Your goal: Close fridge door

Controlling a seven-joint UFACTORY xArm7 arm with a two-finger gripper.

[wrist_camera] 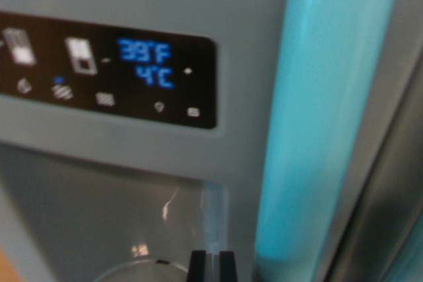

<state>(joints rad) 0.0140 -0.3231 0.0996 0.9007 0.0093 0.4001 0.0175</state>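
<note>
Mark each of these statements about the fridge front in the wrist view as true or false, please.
1. The control panel shows 39°F and 4°C in blue digits. True.
2. The door handle runs horizontally along the top. False: it runs vertically, at the wrist view's right.
3. The dispenser recess lies below the control panel. True.
4. The gripper is at the top edge of the picture. False: its tips show at the bottom edge.
5. The panel is black. True.
</note>
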